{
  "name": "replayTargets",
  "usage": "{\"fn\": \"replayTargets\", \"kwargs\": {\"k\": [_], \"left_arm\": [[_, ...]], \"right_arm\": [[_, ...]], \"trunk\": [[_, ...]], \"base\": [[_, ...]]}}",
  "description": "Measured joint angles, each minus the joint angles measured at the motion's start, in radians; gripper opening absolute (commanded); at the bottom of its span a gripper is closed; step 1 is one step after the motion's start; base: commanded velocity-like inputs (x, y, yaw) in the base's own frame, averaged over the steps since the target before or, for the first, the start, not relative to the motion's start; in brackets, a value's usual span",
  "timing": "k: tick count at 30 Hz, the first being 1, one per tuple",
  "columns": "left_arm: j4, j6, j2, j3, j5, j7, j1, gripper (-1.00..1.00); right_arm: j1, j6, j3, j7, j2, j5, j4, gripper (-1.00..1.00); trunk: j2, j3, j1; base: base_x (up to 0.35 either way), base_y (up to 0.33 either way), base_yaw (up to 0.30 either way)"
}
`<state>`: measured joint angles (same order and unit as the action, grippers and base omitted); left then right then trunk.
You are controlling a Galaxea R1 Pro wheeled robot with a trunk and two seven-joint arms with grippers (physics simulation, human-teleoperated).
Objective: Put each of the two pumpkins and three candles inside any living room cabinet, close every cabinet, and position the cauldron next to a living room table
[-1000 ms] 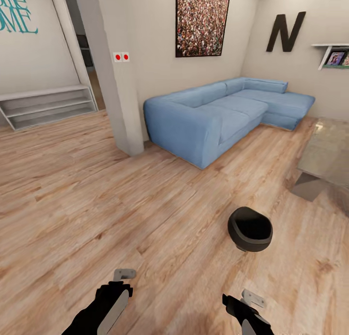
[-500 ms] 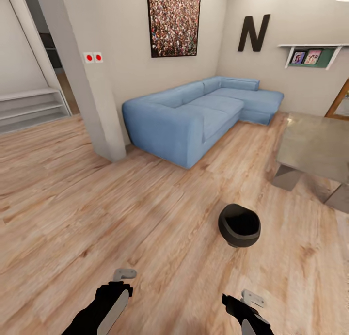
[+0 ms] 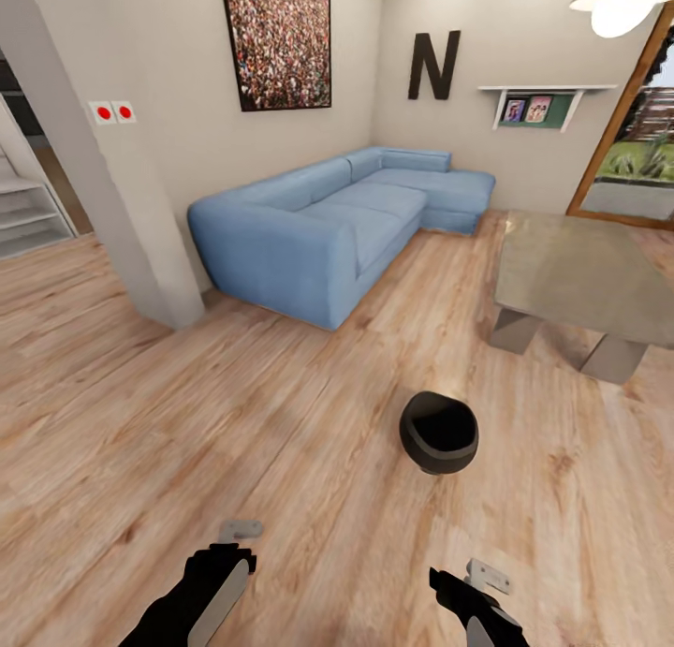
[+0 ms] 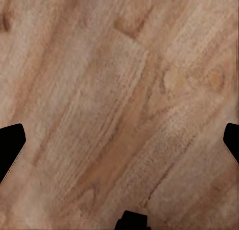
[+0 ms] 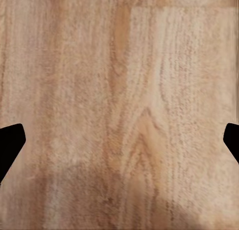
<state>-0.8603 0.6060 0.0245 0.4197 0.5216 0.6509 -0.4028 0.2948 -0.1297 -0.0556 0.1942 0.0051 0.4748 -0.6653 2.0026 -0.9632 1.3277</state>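
Black and round, the cauldron (image 3: 438, 432) sits on the wooden floor (image 3: 187, 422), tipped so that its wide mouth faces partly toward the head camera. From the robot's own position it lies ahead at about one o'clock, nearer the right gripper (image 3: 465, 598) than the left gripper (image 3: 217, 586); the right arm is therefore judged the better placed for a reach, though the cauldron is well apart from both. The desk (image 3: 571, 272), with its glossy grey top, stands farther off at about two o'clock, and a clear strip of floor separates it from the cauldron, so the cauldron is near the desk but not yet just beside it. The coming move turns on this one relation: cauldron to the right front, desk beyond it in roughly the same direction (a push or carry along that line would close the gap).

In both wrist views the dark tips stand at opposite edges of the picture with bare planks between them, so the fingers (image 5: 10, 145) of the right gripper are spread wide and hold nothing, and those of the left (image 4: 11, 145) likewise. A blue sofa (image 3: 318, 226) occupies the eleven to twelve o'clock sector against the wall.
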Motion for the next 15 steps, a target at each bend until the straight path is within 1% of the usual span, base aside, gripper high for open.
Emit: {"fn": "replayTargets", "kwargs": {"k": [7,12,15], "left_arm": [[0.0,0.0,0.0,0.0,0.0,0.0,0.0,1.0],[0.0,0.0,0.0,0.0,0.0,0.0,0.0,1.0],[0.0,-0.001,0.0,0.0,0.0,0.0,0.0,1.0]], "right_arm": [[0.0,0.0,0.0,0.0,0.0,0.0,0.001,1.0],[0.0,0.0,0.0,0.0,0.0,0.0,0.001,1.0],[0.0,0.0,0.0,0.0,0.0,0.0,0.001,1.0]], "trunk": [[0.0,0.0,0.0],[0.0,0.0,0.0],[0.0,0.0,0.0]], "base": [[0.131,0.08,-0.277],[0.113,0.011,-0.277],[0.044,0.001,-0.277]]}}
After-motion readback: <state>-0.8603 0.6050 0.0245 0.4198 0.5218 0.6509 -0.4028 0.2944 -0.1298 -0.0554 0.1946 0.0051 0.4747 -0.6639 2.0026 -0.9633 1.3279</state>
